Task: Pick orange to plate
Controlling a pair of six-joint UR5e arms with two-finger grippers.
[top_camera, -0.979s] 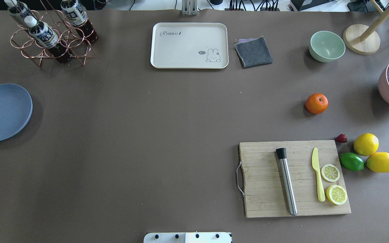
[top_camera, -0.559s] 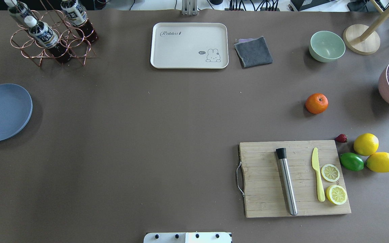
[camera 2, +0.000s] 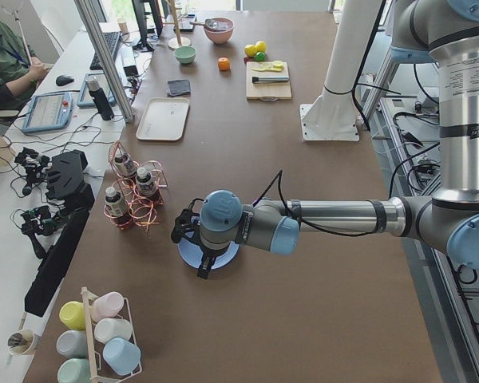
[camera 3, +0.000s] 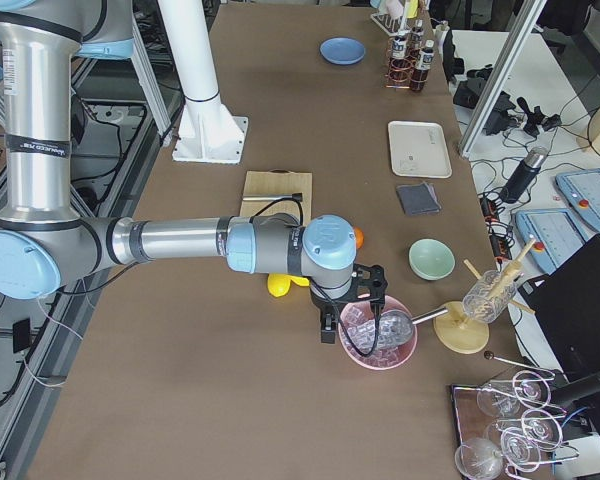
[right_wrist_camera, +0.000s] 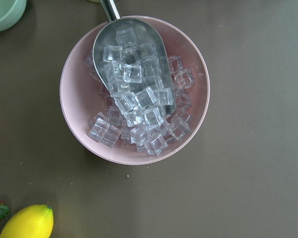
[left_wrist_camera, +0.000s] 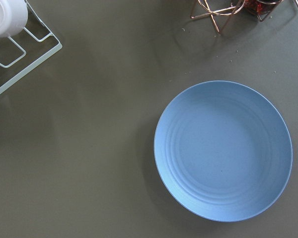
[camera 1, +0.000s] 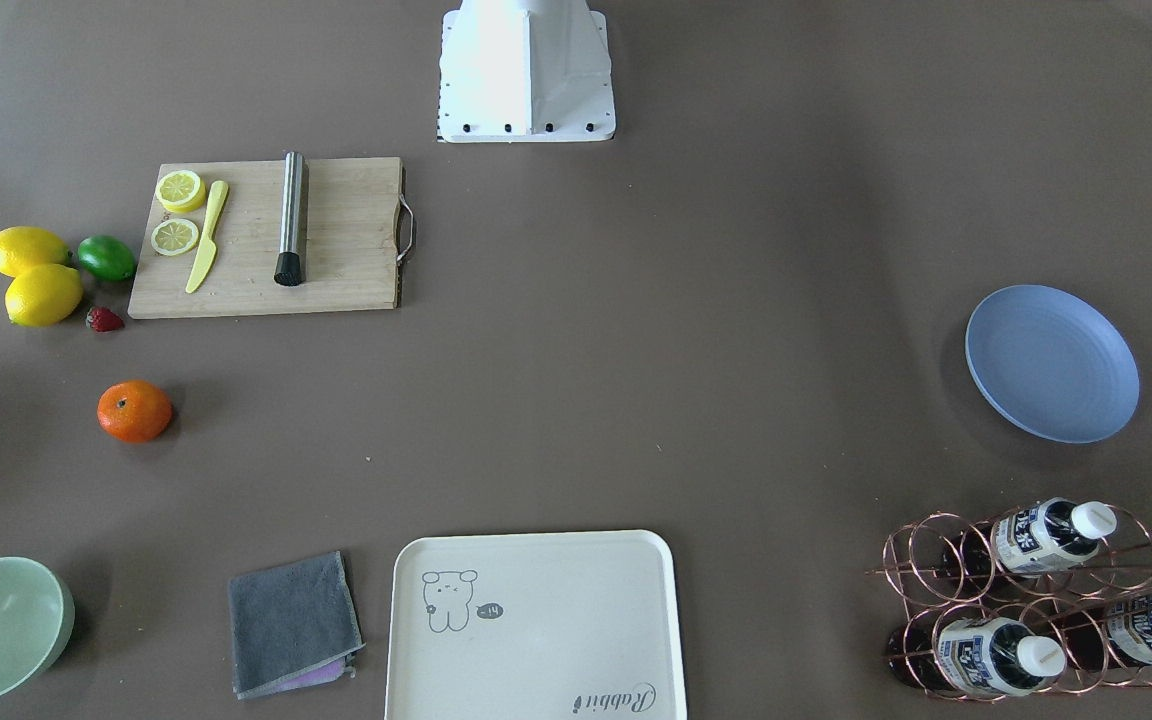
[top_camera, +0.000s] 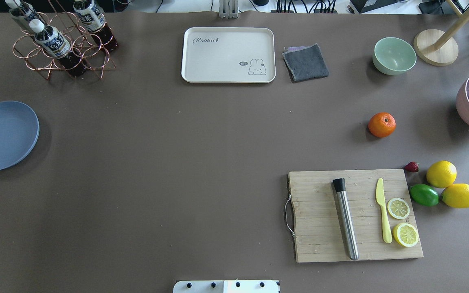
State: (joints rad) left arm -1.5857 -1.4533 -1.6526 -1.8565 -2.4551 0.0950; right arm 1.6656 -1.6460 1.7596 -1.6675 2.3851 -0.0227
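Orange (top_camera: 381,124) sits alone toward the counter's (top_camera: 218,142) right end. I'd swing right gripper (camera 3: 352,322) from above ice bowl (right_wrist_camera: 69,99) and descend squarely over it. Gripper's wide open.

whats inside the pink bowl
The pink bowl holds clear ice cubes and a metal scoop heaped with more cubes. The bowl's bottom is hidden under them.

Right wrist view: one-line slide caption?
Pink bowl of ice cubes with a metal scoop, seen from above; lemon at lower left.
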